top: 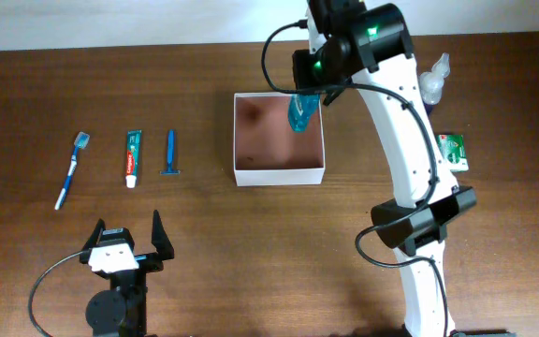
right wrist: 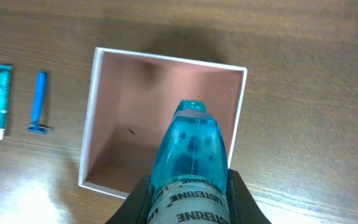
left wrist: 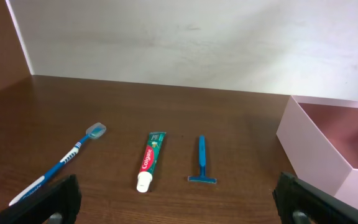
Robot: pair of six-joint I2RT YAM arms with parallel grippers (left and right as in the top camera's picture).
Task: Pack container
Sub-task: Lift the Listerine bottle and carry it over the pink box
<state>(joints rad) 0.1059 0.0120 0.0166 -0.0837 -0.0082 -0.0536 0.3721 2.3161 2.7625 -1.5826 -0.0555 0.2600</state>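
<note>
The container (top: 279,175) is a square white-walled box with a pinkish-brown inside, at the table's middle; it also shows in the right wrist view (right wrist: 98,112) and the left wrist view (left wrist: 316,149). My right gripper (top: 305,101) is shut on a blue Listerine bottle (right wrist: 190,155), held above the container's far right corner, bottle (top: 300,112) pointing down into it. My left gripper (top: 129,245) is open and empty near the front edge. A toothbrush (top: 71,168), toothpaste tube (top: 134,157) and blue razor (top: 170,152) lie left of the container.
A white squeeze bottle (top: 434,77) and a green-and-white packet (top: 454,150) lie on the right side, beyond the right arm. The toiletries also show in the left wrist view: toothbrush (left wrist: 61,163), toothpaste (left wrist: 150,160), razor (left wrist: 202,160).
</note>
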